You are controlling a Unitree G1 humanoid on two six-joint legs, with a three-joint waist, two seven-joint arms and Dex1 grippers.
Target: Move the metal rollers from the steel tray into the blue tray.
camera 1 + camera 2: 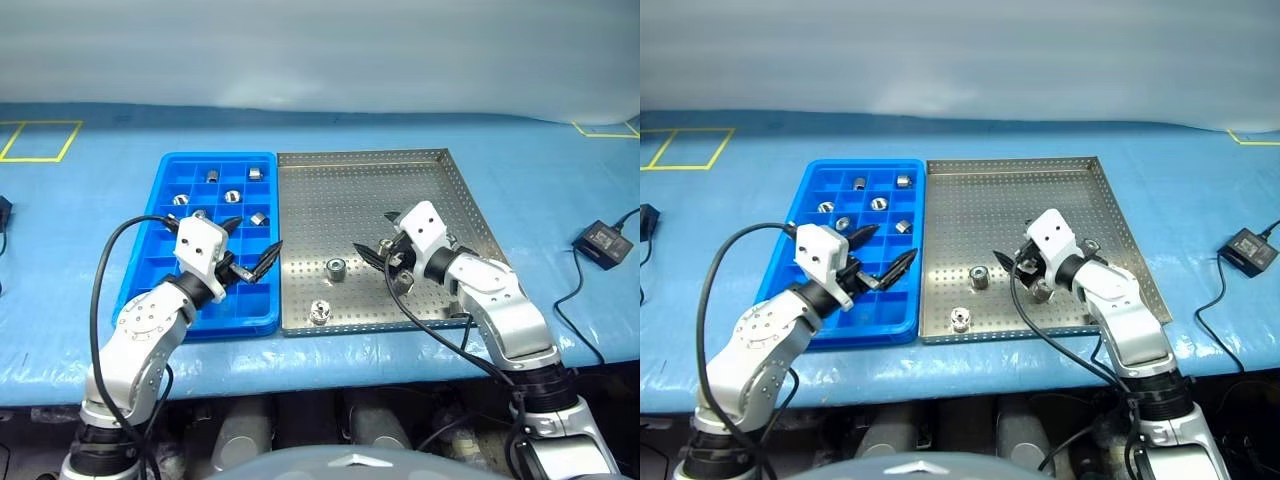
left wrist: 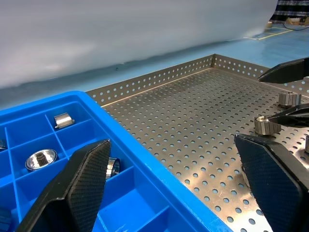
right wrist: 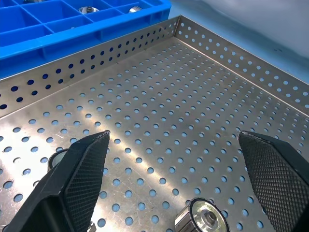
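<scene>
Worktop [image 1: 90, 200] covered in blue sheeting, marked with yellow tape squares [image 1: 40, 140] at its far corners; a pale wall rises behind. The blue tray [image 1: 150, 260] and the steel tray [image 1: 330, 180] lie side by side, touching. Several metal rollers [image 1: 336, 267] remain on the perforated steel floor; others occupy the blue tray's far compartments. Left gripper [image 1: 252, 247] hovers over the blue tray, right gripper [image 1: 378, 236] over the steel tray; both sets of fingers spread, empty. A black adapter [image 1: 603, 243] lies right.
</scene>
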